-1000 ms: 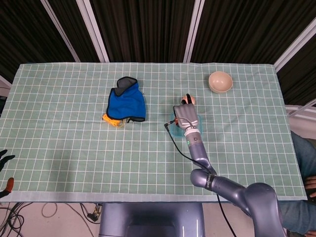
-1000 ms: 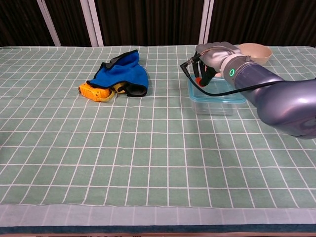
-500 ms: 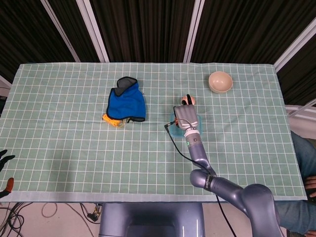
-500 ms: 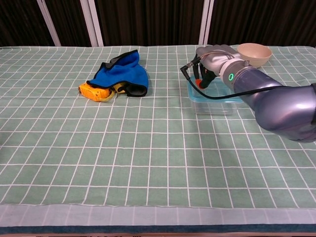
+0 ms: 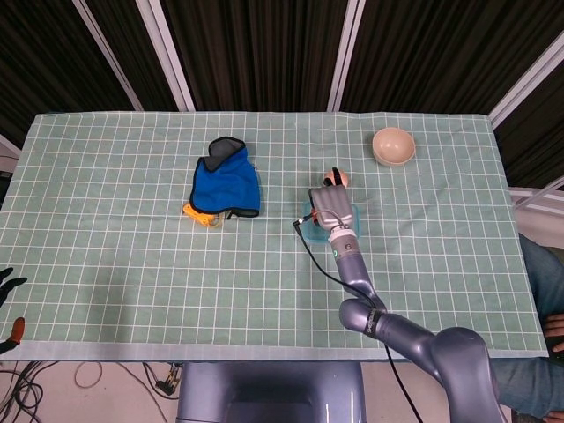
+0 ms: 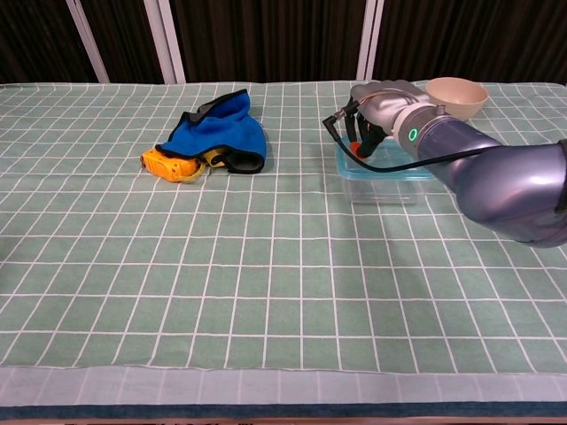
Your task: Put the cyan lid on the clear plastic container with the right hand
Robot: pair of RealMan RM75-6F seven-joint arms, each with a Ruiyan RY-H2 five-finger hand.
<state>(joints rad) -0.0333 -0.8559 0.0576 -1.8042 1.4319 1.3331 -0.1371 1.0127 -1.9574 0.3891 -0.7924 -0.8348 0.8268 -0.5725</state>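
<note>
Head view: high above, looking steeply down on the whole desk (image 5: 106, 264). Chest view: low at the near edge, facing across, closer. Shared: blue cloth (image 5: 226, 182), bowl (image 6: 455, 94), right hand (image 6: 383, 99).

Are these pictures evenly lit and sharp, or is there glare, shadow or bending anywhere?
Head view: light is even and soft, the table sharp, its grid lines straight, the backdrop dark. Chest view: the right hand and the container cast only faint shadows; the grey forearm carries a mild sheen, and the cloth's near edge looks slightly soft. No strong glare in either.
</note>
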